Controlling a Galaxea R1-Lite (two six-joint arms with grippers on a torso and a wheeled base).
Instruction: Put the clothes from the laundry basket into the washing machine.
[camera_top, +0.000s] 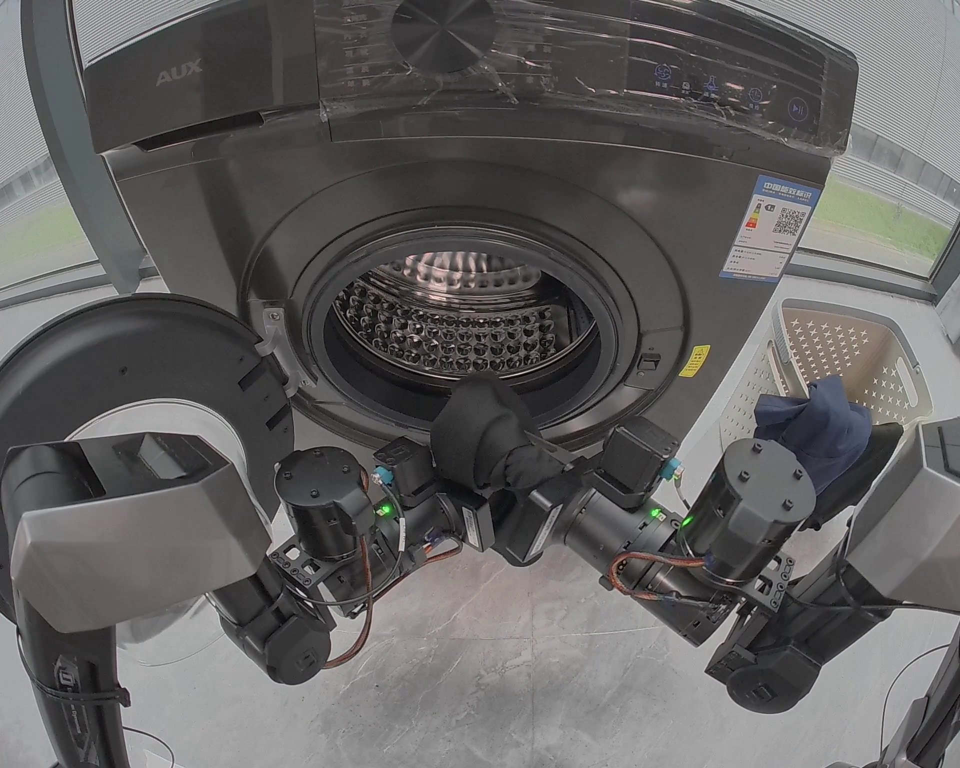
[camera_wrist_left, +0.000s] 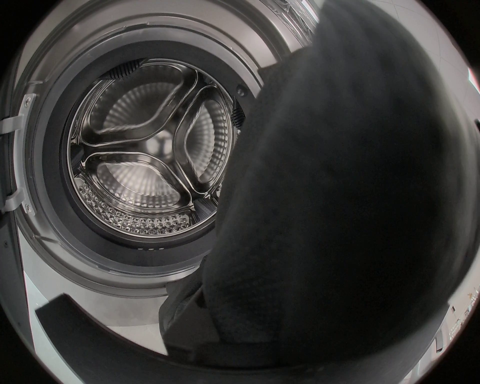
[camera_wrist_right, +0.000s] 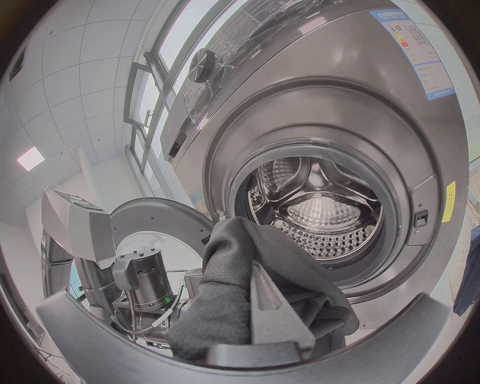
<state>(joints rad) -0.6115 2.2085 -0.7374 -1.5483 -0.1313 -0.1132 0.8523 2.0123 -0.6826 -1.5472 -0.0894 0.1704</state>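
Pinching a black garment (camera_top: 482, 432) between narrow fingers, my right gripper (camera_top: 537, 456) holds the bunched cloth just in front of the lower rim of the washing machine's opening. Seen from the right wrist, one finger (camera_wrist_right: 272, 300) stands up out of the folds, and the black garment (camera_wrist_right: 225, 290) is heaped over and around it. My left gripper (camera_top: 432, 482) meets the same bundle from the other side and is buried beneath it. Whether it grips or stands loose I cannot tell, for the black garment (camera_wrist_left: 345, 200) hangs as a dark mass right before the left wrist camera. Both arms come together low over the grey floor (camera_top: 480, 650). On my left the round door (camera_top: 130, 365) is swung wide open. Past the bundle gapes the drum (camera_top: 455, 320), with its dotted steel wall and three-ribbed back (camera_wrist_left: 145, 150). Off to my right, just beside the washing machine (camera_top: 200, 210), stands the white laundry basket (camera_top: 860, 350), with a dark blue garment (camera_top: 822, 425) lying at its near edge.
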